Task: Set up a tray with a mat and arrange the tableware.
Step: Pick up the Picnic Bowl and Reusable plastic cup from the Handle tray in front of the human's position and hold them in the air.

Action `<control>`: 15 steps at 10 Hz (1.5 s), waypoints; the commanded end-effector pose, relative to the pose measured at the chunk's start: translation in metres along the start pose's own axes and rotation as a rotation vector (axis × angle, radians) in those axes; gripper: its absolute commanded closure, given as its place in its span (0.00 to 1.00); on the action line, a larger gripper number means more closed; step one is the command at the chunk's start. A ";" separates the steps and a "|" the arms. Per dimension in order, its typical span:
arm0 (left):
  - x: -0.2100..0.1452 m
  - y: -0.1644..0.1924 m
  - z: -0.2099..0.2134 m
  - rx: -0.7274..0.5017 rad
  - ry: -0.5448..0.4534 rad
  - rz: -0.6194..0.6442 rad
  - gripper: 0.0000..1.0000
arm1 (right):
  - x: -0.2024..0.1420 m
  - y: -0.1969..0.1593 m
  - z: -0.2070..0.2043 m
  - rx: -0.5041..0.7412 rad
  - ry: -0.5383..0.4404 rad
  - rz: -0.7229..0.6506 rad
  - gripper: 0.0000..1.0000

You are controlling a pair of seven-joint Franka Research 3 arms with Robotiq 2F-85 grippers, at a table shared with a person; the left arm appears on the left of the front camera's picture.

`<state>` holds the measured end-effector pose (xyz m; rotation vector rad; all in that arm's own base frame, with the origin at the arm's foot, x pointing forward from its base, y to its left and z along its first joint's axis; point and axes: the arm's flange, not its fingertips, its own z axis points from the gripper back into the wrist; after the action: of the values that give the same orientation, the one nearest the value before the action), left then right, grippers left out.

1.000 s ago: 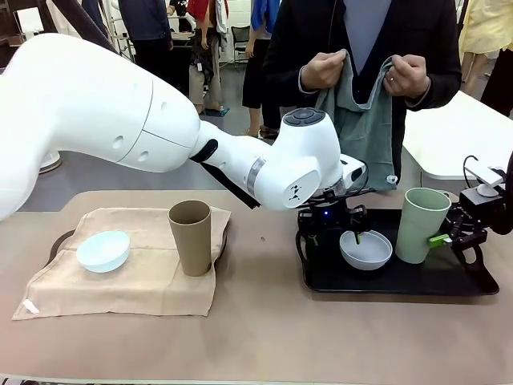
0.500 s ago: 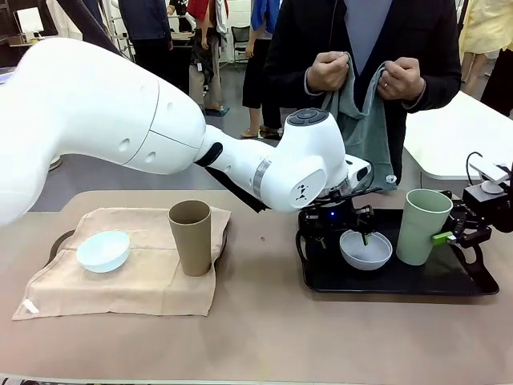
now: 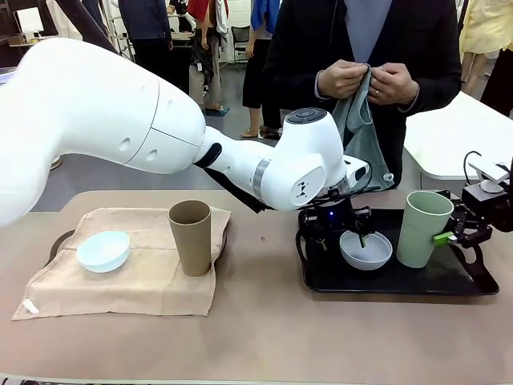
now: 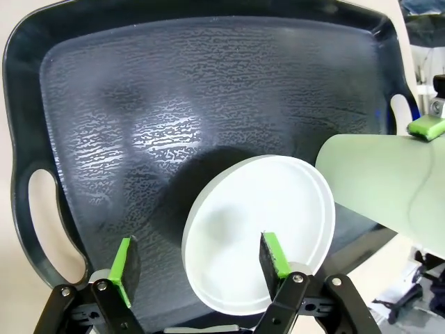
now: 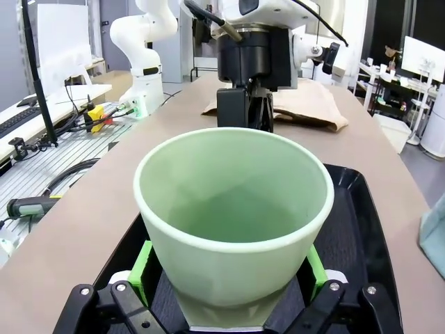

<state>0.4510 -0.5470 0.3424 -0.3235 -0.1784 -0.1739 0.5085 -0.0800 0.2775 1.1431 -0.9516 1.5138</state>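
Two pieces sit on the black tray [image 3: 401, 282], prob. to be cleared so the person's cloth [image 3: 361, 136] can go under as the mat. Green cup [image 5: 233, 209]: right gripper [image 5: 228, 268] pads flank its sides; can't tell if squeezing. White bowl [image 4: 257, 233]: left gripper [image 4: 200, 261] spread apart, straddling rim w/ one finger inside.

My left arm [image 3: 120, 112] comes in from 9 o'clock and crosses the middle toward 3 o'clock. The wrist is bent so my left tool [image 4: 200, 256] points down, pads wide apart. My right tool [image 5: 227, 271], out at 3 o'clock, faces 9 o'clock and is clamped on the pale green cup [image 5: 233, 209].
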 end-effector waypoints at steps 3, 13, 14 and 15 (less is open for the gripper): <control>0.005 0.002 0.003 -0.009 0.015 -0.012 0.12 | 0.009 0.005 -0.007 -0.016 0.071 -0.040 0.00; 0.005 0.008 0.004 -0.008 0.016 -0.009 0.12 | 0.027 0.016 -0.009 0.037 0.094 -0.061 0.56; 0.006 0.010 0.004 -0.014 0.016 -0.007 0.66 | 0.029 0.017 -0.008 0.035 0.092 -0.061 0.56; 0.006 0.010 0.004 -0.015 0.020 -0.006 0.66 | 0.031 0.019 -0.007 0.036 0.093 -0.060 1.00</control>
<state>0.4564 -0.5426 0.3424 -0.3231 -0.1794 -0.1702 0.4951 -0.0718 0.2989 1.1007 -0.8478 1.5340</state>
